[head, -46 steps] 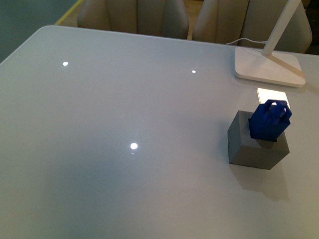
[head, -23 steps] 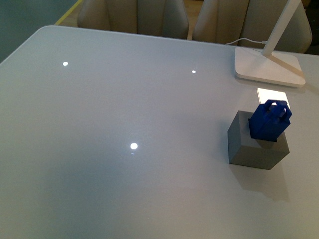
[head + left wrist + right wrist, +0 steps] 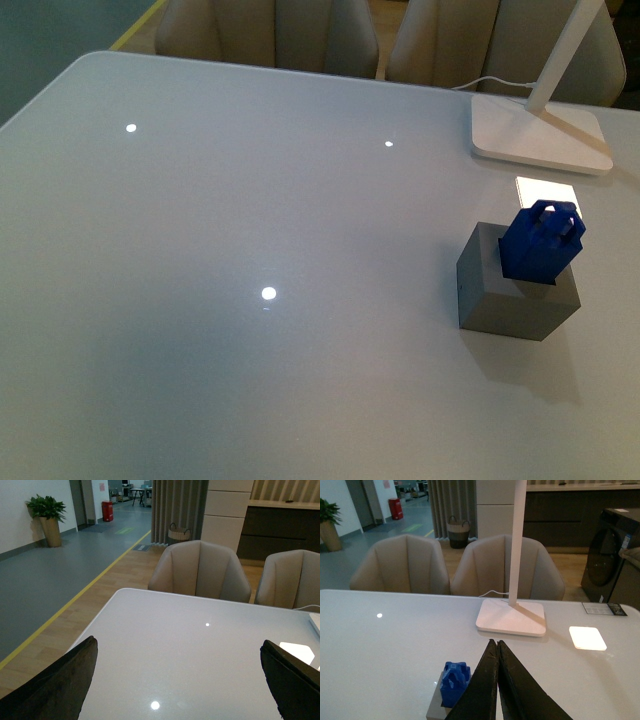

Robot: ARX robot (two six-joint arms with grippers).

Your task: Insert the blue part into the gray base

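The blue part [image 3: 541,244] stands tilted in the top of the gray base [image 3: 512,298] at the table's right side in the front view, its looped top up. Both show in the right wrist view, the blue part [image 3: 454,682] on the gray base [image 3: 436,709], partly behind my fingers. My right gripper [image 3: 497,644] is shut and empty, raised above the table, apart from the blue part. My left gripper [image 3: 180,680] is open and empty, its two dark fingers [image 3: 55,687] spread wide over bare table. Neither arm shows in the front view.
A white lamp base [image 3: 540,134] with a slanted stem and a cable stands at the table's far right, behind the gray base; it also shows in the right wrist view [image 3: 511,616]. Beige chairs [image 3: 270,35] line the far edge. Light spots reflect on the white table [image 3: 250,250].
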